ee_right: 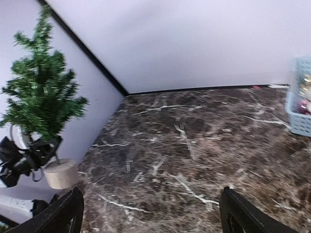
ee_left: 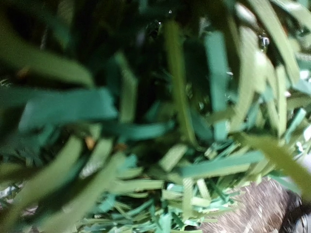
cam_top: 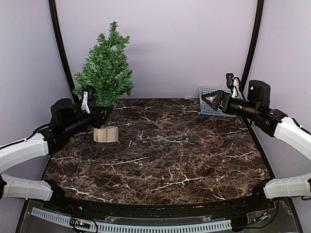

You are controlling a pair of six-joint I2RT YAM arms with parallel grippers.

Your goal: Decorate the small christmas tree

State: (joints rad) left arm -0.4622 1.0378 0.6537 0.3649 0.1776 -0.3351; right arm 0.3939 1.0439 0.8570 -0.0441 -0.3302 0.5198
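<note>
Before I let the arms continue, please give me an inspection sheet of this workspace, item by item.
Surface: dark marble-pattern tabletop, white veins.
Job's things: small christmas tree upright at left rear on its wooden base, no decoration seen; blue basket at right rear with pink and gold items, blurred.
Clutter: nothing seen.
Grippers: left gripper among the tree's lowest branches, grip not tellable; right gripper open, near the basket.
Cables: thin black cable left of the wooden base; cable loop above the right gripper.
Surroundings: pale walls, black frame poles.
</note>
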